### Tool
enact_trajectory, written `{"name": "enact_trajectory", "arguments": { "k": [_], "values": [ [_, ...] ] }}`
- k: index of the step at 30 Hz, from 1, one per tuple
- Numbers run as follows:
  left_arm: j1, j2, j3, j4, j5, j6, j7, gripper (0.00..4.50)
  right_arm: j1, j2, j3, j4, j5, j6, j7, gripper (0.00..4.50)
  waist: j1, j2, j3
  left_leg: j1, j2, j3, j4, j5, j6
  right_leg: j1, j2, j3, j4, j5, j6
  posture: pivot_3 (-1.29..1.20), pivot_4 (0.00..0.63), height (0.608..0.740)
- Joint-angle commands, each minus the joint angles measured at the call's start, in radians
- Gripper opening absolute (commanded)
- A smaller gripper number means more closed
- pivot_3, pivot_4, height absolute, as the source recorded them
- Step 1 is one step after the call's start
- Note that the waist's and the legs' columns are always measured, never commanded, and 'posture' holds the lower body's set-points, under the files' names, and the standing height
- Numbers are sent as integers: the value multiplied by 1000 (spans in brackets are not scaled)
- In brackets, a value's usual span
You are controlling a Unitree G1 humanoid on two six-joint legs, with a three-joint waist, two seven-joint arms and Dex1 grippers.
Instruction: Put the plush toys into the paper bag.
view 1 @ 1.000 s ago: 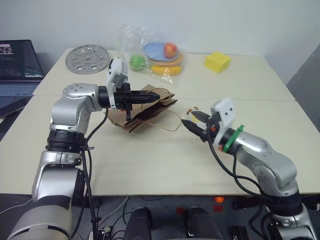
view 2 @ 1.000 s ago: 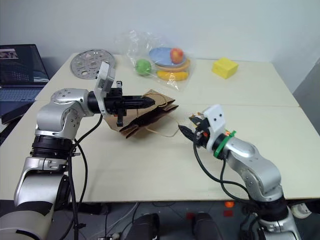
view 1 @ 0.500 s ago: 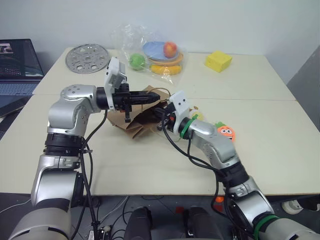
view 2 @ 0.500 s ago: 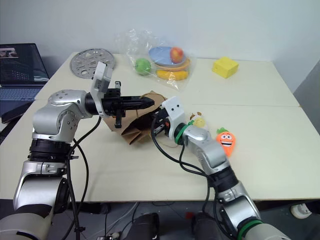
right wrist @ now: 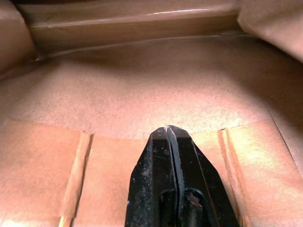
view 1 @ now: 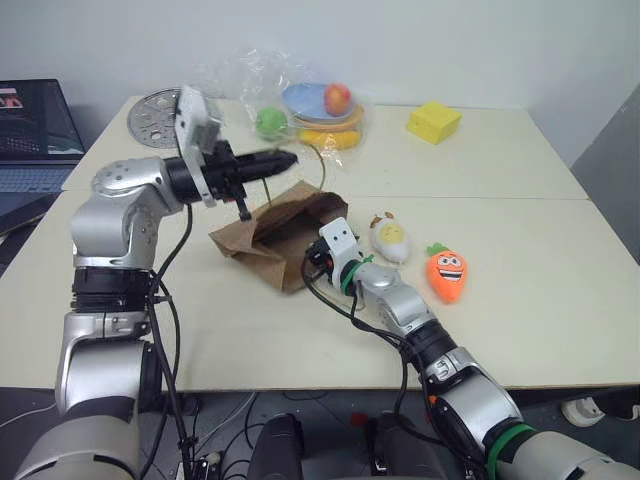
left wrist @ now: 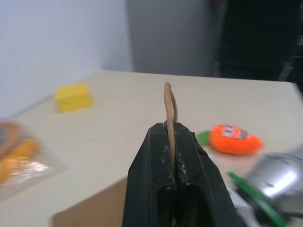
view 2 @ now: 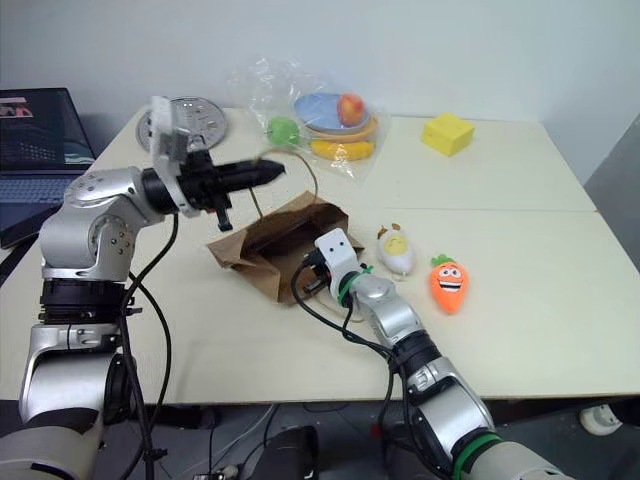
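Left arm (view 1: 130, 200) raised — fingers (left wrist: 171, 156) pinched together, right arm (view 1: 400, 310) low — fingers (right wrist: 169, 156) closed

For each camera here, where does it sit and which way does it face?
Head stereo pair: looks forward and down at the table, both arms, paper bag, carrot toy.
Left wrist: looks along the left claw, shut on the bag handle; shares the carrot toy.
Right wrist: looks along the shut right claw into the bag's interior.
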Motion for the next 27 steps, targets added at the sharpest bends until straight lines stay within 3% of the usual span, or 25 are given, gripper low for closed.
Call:
{"name": "enact_trajectory", "arguments": {
  "k": [1, 6, 17, 21, 23, 27],
  "values": [
    [-75, -23, 93, 24, -2, -98, 125, 0, -26, 16, -31, 36, -22, -27, -36, 30, 0, 0, 0, 0, 0, 0, 0, 0, -1, 0, 0, 0, 0, 0, 0, 0, 150, 740],
    [-103, -55, 169, -11, -75, -61, 229, 0, -63, 25, -71, 94, -42, -56, -106, 30, 0, 0, 0, 0, 0, 0, 0, 1, -2, 0, 0, 0, 0, 0, 0, 0, 150, 740],
    [31, -32, 117, -124, -69, -30, 188, 0, -96, 25, -94, 141, -63, -72, -117, 30, -1, 0, 0, 0, 0, 0, -1, 1, -2, 0, 0, 0, 0, 0, 0, 0, 150, 740],
    [92, -34, 65, -143, -41, -43, 149, 0, -92, 35, -97, 79, -39, -103, -63, 30, -1, 0, 0, 0, 0, 1, -1, 1, -2, 0, 0, 0, 0, 0, 0, 0, 150, 740],
    [133, -24, -1, -143, 39, -129, 112, 0, -85, 35, -87, 25, -28, -115, -13, 30, -2, 0, 0, 0, 0, 1, -1, 1, -2, 0, 0, 1, 0, 0, 0, 0, 150, 740],
    [141, -60, -13, -147, 19, -122, 117, 0, -49, 28, -64, -68, -10, -142, 75, 30, 1, 0, 0, 0, 0, 1, -1, 1, -2, -1, 0, 0, 0, 0, 0, 0, 150, 740]
  ]
}}
